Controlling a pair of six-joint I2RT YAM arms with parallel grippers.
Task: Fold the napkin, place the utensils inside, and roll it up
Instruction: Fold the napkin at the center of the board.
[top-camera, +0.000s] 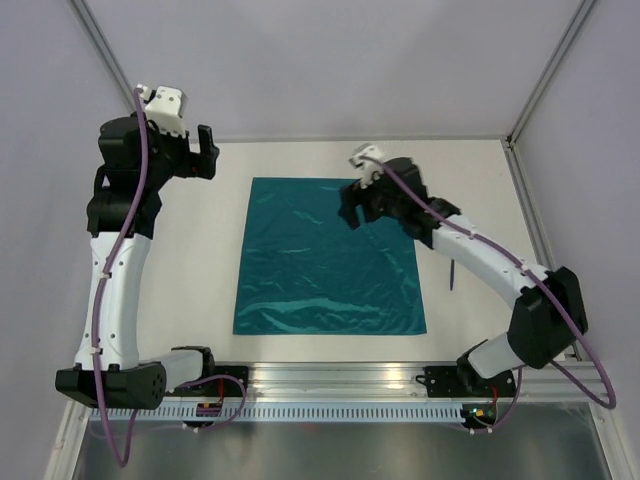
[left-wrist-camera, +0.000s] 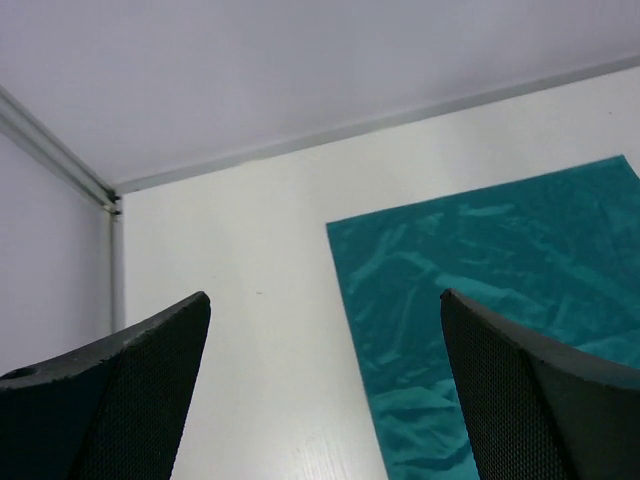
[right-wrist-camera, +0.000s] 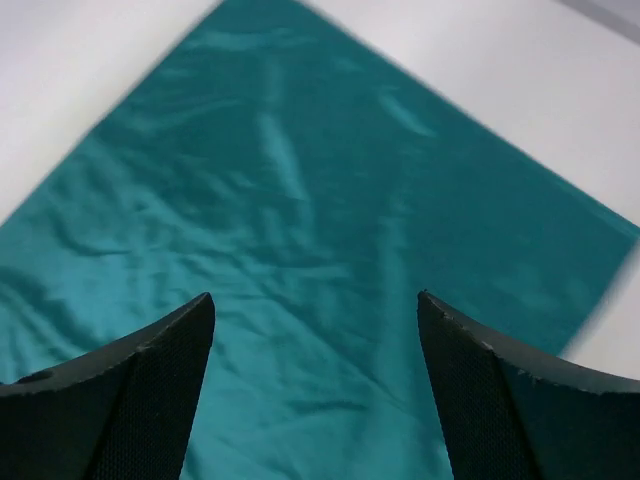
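Note:
The teal napkin (top-camera: 320, 260) lies flat and unfolded in the middle of the table, wrinkled and shiny; it also fills the right wrist view (right-wrist-camera: 300, 220) and the right half of the left wrist view (left-wrist-camera: 500, 290). My right gripper (top-camera: 352, 205) hovers over the napkin's far right corner, open, nothing between its fingers (right-wrist-camera: 150, 380). Off the napkin's far left corner, my left gripper (top-camera: 207, 152) is raised, open and empty, its fingers (left-wrist-camera: 140, 390) wide apart. A thin dark blue utensil (top-camera: 451, 275) lies on the table right of the napkin, partly behind the right arm.
Grey enclosure walls with metal corner posts (top-camera: 545, 70) surround the white table (top-camera: 200, 260). The arm bases and a slotted rail (top-camera: 330, 405) run along the near edge.

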